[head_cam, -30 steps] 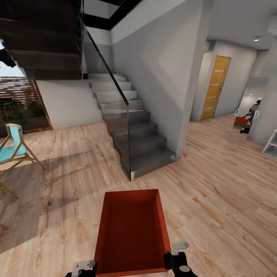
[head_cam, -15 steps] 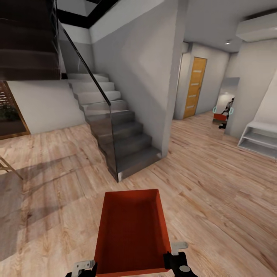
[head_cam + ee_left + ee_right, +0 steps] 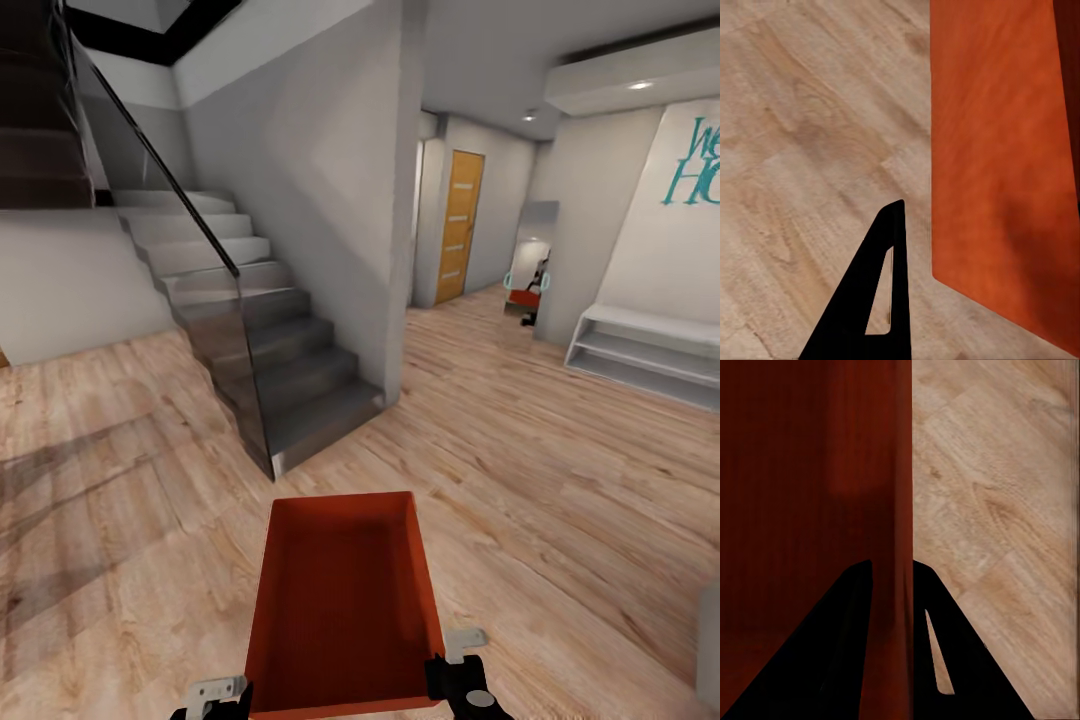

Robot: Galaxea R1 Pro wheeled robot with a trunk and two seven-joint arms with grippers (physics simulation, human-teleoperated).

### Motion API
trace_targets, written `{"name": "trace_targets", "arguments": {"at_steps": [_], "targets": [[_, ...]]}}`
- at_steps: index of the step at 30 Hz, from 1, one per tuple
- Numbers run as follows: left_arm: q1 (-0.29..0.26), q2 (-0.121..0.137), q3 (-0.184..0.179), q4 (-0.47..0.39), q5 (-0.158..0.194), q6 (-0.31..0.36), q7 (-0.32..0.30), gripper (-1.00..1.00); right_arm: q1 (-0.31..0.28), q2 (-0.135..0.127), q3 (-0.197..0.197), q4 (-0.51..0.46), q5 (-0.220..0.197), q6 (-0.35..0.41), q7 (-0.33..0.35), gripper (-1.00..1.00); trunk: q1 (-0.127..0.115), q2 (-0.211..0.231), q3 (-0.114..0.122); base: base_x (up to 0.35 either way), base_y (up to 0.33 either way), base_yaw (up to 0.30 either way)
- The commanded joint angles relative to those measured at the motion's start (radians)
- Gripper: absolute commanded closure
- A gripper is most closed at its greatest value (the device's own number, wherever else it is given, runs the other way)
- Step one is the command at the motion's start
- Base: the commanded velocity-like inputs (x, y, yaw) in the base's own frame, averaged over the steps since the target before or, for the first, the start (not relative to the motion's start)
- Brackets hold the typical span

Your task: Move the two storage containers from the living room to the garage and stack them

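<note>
Wood-plank hallway [image 3: 560,480] by grey stairs [image 3: 280,350]: right gripper [image 3: 894,585] pinches the storage container [image 3: 345,600] wall for carrying; left gripper [image 3: 881,292] sits beside it, closure unclear.

The left end effector [image 3: 222,697] has a pale grey metal plate on black parts. The right end effector [image 3: 462,672] is black with a round grey knob. The fingers [image 3: 874,300] are flat, black and pointed.

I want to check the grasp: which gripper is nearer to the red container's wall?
Right. The right gripper has its jaws astride the storage container side wall, touching it. The left gripper sits beside the opposite wall, its visible finger apart from it.
</note>
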Motion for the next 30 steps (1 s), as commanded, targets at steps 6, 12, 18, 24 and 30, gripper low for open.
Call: {"name": "trace_targets", "arguments": {"at_steps": [6, 12, 18, 24, 30], "targets": [[0.001, 0.008, 0.018, 0.001, 0.000, -0.001, 0.001, 1.00, -0.002, -0.001, -0.060, -0.003, 0.008, -0.004, -0.022, 1.00, 0.000, -0.001, -0.001, 0.000, 0.000, -0.268], [0.001, 0.008, 0.018, 0.001, 0.000, -0.001, 0.001, 1.00, -0.002, -0.001, -0.060, -0.003, 0.009, -0.004, -0.022, 1.00, 0.000, -0.001, -0.001, 0.000, 0.000, -0.268], [0.001, 0.008, 0.018, 0.001, 0.000, -0.001, 0.001, 1.00, -0.002, -0.001, -0.060, -0.003, 0.009, -0.004, -0.022, 1.00, 0.000, -0.001, -0.001, 0.000, 0.000, -0.268], [0.001, 0.008, 0.018, 0.001, 0.000, -0.001, 0.001, 1.00, -0.002, -0.001, -0.060, -0.003, 0.008, -0.004, -0.022, 1.00, 0.000, -0.001, -0.001, 0.000, 0.000, -0.268], [0.001, 0.008, 0.018, 0.001, 0.000, -0.001, 0.001, 1.00, -0.002, -0.001, -0.060, -0.003, 0.009, -0.004, -0.022, 1.00, 0.000, -0.001, -0.001, 0.000, 0.000, -0.268]]}}
